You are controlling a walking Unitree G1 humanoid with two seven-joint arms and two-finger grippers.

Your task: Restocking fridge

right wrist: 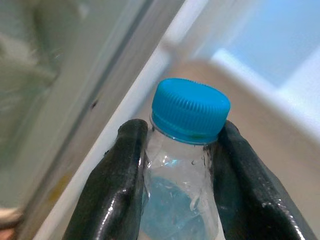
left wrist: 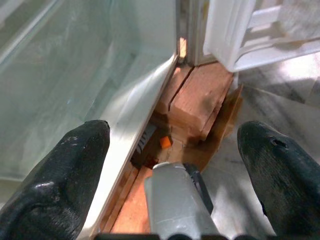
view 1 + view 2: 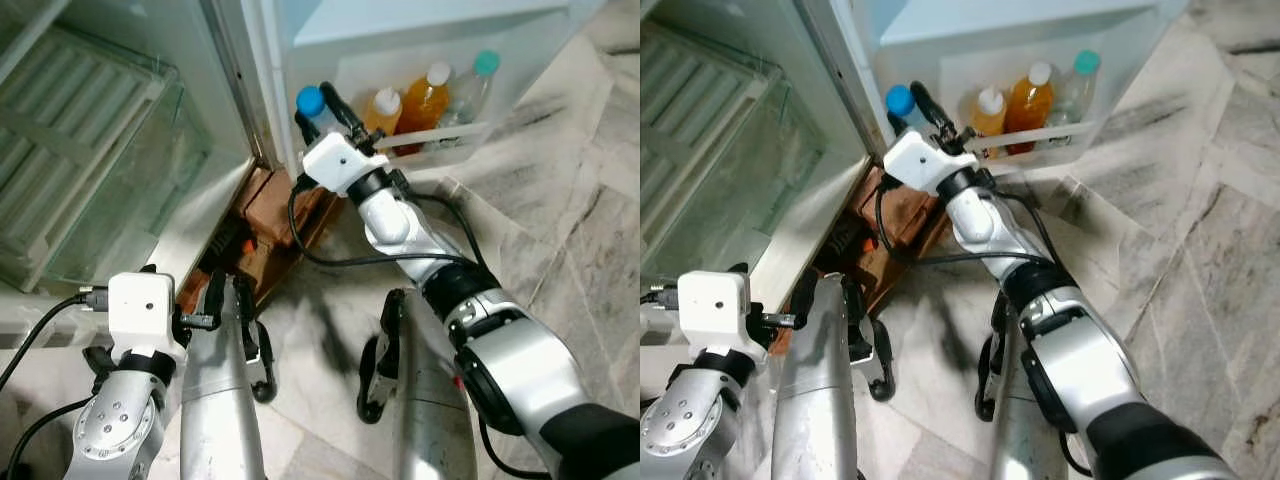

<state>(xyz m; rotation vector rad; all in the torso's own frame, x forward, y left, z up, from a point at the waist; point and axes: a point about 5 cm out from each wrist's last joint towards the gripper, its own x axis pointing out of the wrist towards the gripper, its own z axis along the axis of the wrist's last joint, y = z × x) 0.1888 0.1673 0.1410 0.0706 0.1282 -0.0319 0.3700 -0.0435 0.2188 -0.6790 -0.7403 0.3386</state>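
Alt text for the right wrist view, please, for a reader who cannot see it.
The right gripper holds a clear bottle with a blue cap by its neck, one black finger on each side. Behind it lies a blurred white fridge edge.

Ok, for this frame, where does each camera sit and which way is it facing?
Left eye view: head camera, looking down at the open fridge door shelf; both silver arms show.
Right eye view: same head, same scene, slightly shifted.
Left wrist view: along the open left gripper toward the brown wooden blocks under the fridge.
Right wrist view: along the right gripper, shut on the clear blue-capped bottle.
Shared: both eye views show that bottle.
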